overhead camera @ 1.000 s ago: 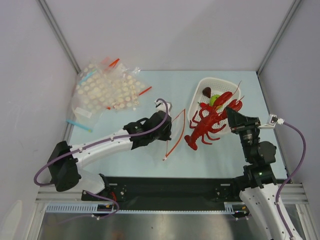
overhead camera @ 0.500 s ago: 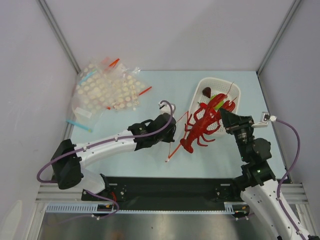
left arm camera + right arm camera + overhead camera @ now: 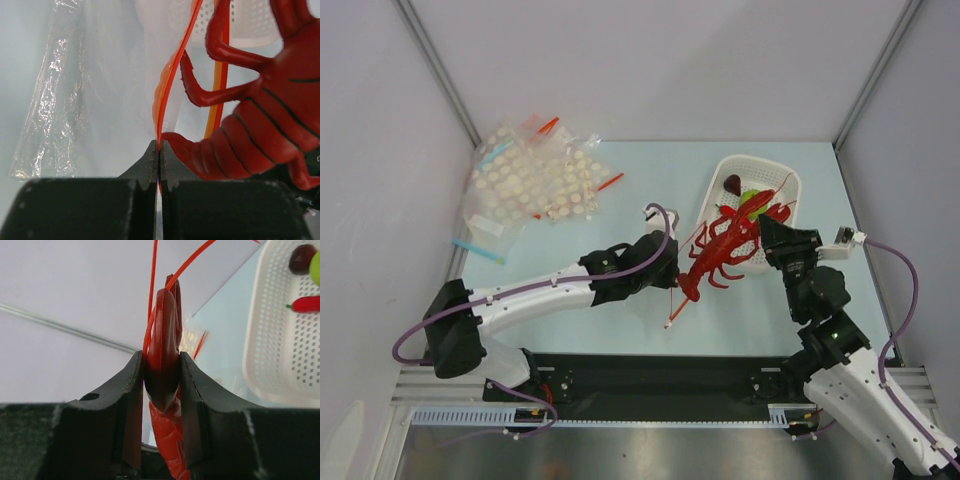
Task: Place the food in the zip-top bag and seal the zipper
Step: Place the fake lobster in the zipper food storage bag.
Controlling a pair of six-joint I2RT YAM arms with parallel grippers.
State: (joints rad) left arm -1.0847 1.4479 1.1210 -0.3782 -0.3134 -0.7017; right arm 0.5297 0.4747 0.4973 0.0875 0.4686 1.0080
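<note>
- The pale blue-green table (image 3: 620, 170) carries everything in the scene, and both arms reach over its middle from the near edge.
- A pile of dotted clear bags (image 3: 535, 180) lies at the far left corner, well apart from the work.
- A white perforated basket (image 3: 782, 172) sits at the far right, with a small round green fruit (image 3: 752, 198) inside it.
- The clear crinkly zip-top bag (image 3: 70, 100) is held up off the table near the centre, its mouth turned toward the right arm.
- The glossy red plastic toy lobster (image 3: 725, 250) is carried in the air between basket and bag.
  - Its long axis runs from the claws at the far right, over the basket rim, down to the tail at the near left.
  - The tail is thus the end pointed at the bag mouth.
- The thin red-orange zipper strip (image 3: 172, 75) is bowed open. In the left wrist view the tail appears to sit just beside it, possibly between the two lips, though that cannot be told for certain.
- The right gripper (image 3: 161, 365) is clamped on one of the lobster's claws, and it is the arm that must be driven tail-first to the left.
- The left gripper (image 3: 159, 150) is closed tight, pinching one lip of the zipper strip, so the mouth is judged to depend on that hold.
</note>
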